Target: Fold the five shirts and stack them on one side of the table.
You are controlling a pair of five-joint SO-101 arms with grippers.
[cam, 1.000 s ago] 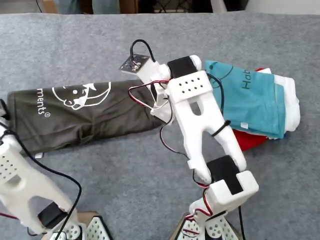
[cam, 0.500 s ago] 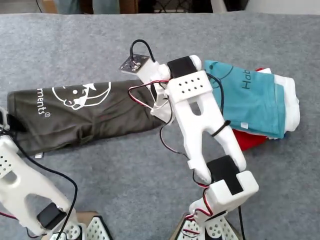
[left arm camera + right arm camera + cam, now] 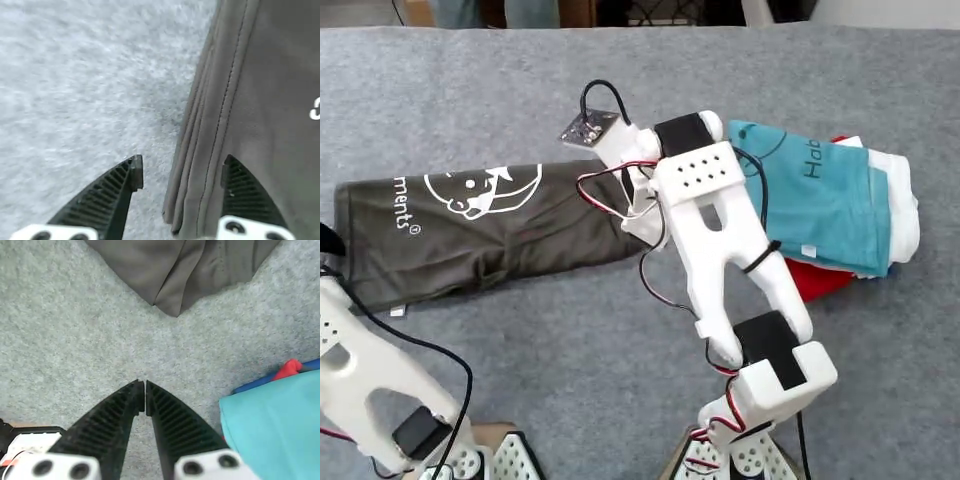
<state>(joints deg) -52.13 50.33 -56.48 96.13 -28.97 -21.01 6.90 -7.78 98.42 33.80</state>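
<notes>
High view: the grey shirt, folded into a long strip, lies between the two claws. The right arm stretches far out, and the left arm crouches low.

Left wrist view: the left claw is spread wide astride the strip's layered edge. The cloth looks soft, light and limp (layers may slide apart), so the pinch should take every layer here.

Right wrist view: the right claw is pressed closed and empty. The strip's other corner lies just ahead of it, and the teal shirt sits beside it.
</notes>
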